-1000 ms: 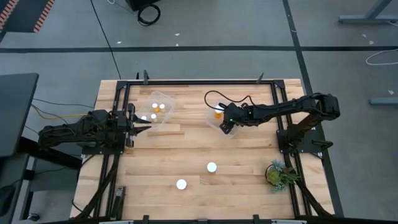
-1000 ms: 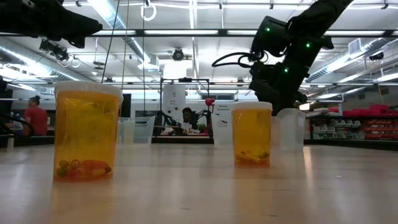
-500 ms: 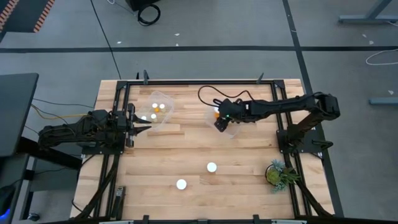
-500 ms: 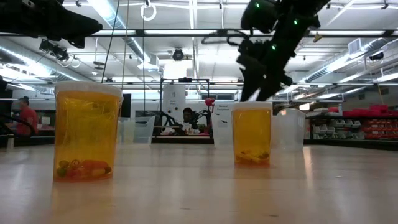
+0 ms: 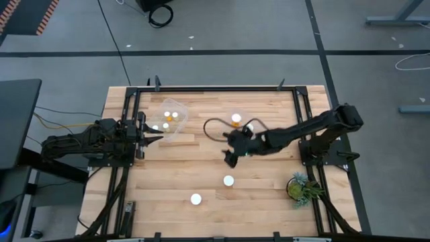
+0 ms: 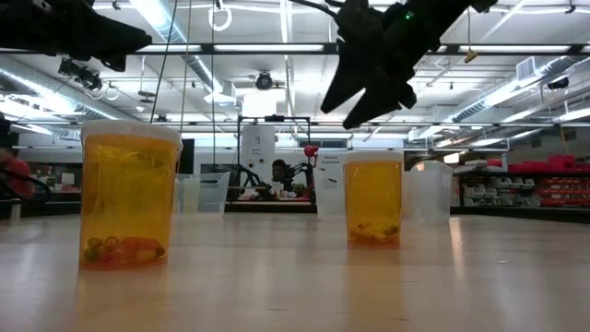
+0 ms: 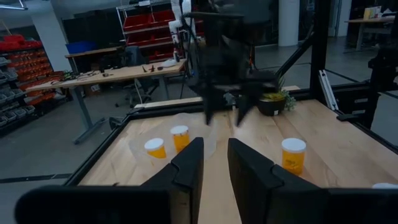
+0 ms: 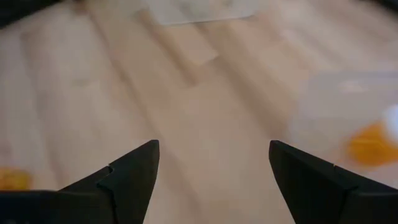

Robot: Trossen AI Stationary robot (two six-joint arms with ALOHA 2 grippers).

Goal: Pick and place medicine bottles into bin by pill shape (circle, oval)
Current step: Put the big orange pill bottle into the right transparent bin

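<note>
Two orange medicine bottles with white caps stand upright on the wooden table, one nearer the middle and one close to the near edge. My right gripper is open and empty, in the air just on the far side of the first bottle. A clear bin behind it holds a white-capped bottle; the left wrist view shows two bottles in it. Another clear bin at the far left holds several bottles. My left gripper waits at the table's left, open by a narrow gap.
A green potted plant stands at the near right corner. A black frame runs around the table's edges. A cable loops from my right arm over the table near the right bin. People show in the room beyond the table.
My right gripper has left the place over the right bin and gone toward the table's near edge and a little left, toward the standing bottle. In the low view it has also risen. The bottles on the table have kept still.
</note>
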